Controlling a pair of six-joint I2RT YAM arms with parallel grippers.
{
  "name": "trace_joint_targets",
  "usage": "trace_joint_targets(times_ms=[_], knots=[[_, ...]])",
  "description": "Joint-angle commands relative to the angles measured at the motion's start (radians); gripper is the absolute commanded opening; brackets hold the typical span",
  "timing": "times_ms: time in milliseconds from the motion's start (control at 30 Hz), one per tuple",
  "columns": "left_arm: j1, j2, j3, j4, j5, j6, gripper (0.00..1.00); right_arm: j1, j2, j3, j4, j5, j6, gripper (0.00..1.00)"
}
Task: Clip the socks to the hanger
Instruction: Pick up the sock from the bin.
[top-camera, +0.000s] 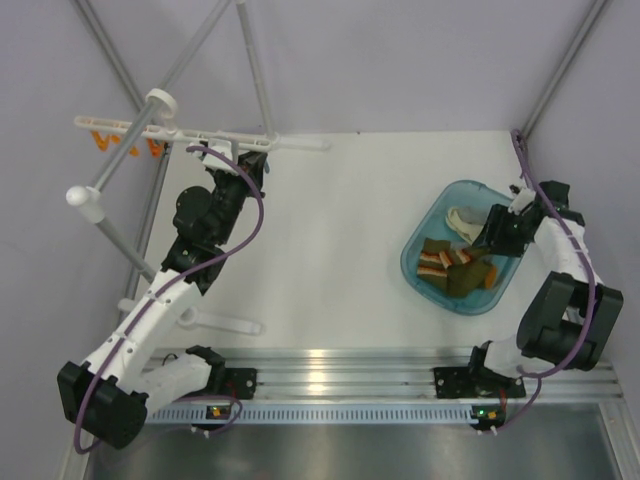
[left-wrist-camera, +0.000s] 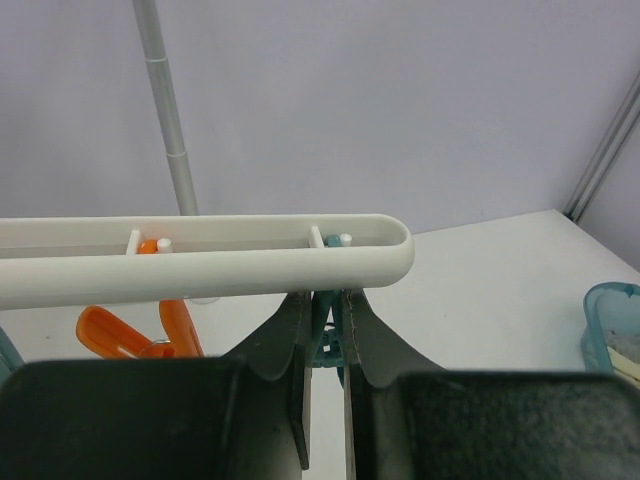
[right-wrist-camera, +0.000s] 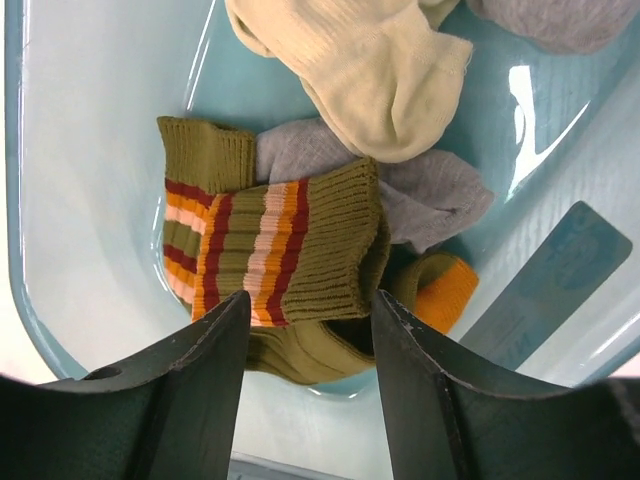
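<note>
On the left, our left fingers (left-wrist-camera: 283, 345) are clenched on a teal clip (left-wrist-camera: 325, 325) under the hanger (left-wrist-camera: 200, 265), and on the right, our right fingers (right-wrist-camera: 205, 360) stand released over the socks (right-wrist-camera: 270, 250) in the tub (right-wrist-camera: 70, 200), so we judge none is clipped yet.

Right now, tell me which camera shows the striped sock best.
Right wrist: the striped sock fills the frame, its bands and ribbed cuff clear, between the right gripper's open fingers. Top external shows it small in the blue tub. Left wrist shows only the tub's corner, no striped sock.
</note>
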Motion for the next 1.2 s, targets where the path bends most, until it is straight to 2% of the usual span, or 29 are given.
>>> trace_joint_targets(times_ms=[0,233,333,367,433,467,533,667,800,1033,1167], knots=[[0.002,-0.023,0.004,0.025,-0.005,-0.004,0.00,0.011,0.050,0.021,-0.006,-0.009,0.110,0.51],[0.002,-0.026,0.004,0.024,-0.008,0.002,0.00,0.029,0.108,0.053,-0.017,0.014,0.147,0.47],[0.002,-0.024,-0.001,0.027,-0.006,0.002,0.00,0.055,0.127,0.074,-0.024,-0.005,0.147,0.34],[0.002,-0.026,-0.001,0.028,-0.006,0.003,0.00,0.063,0.125,0.077,-0.006,-0.003,0.147,0.24],[0.002,-0.026,-0.001,0.028,-0.008,0.006,0.00,0.091,0.119,0.090,0.012,0.006,0.137,0.18],[0.002,-0.024,-0.001,0.028,-0.006,0.008,0.00,0.100,0.117,0.096,0.019,0.012,0.132,0.09],[0.002,-0.026,0.002,0.024,-0.006,0.008,0.00,0.124,0.114,0.117,0.037,0.012,0.103,0.00],[0.002,-0.023,0.018,0.007,-0.005,-0.009,0.00,0.135,0.044,0.146,0.075,-0.083,-0.001,0.00],[0.002,-0.024,0.032,-0.002,0.008,-0.030,0.00,0.135,-0.037,0.264,0.060,-0.167,-0.133,0.00],[0.002,-0.035,0.033,-0.015,0.014,-0.033,0.00,0.135,-0.054,0.442,-0.125,-0.179,-0.281,0.00],[0.002,-0.044,0.032,-0.013,0.014,-0.040,0.00,0.134,-0.094,0.461,-0.103,-0.205,-0.316,0.00]])
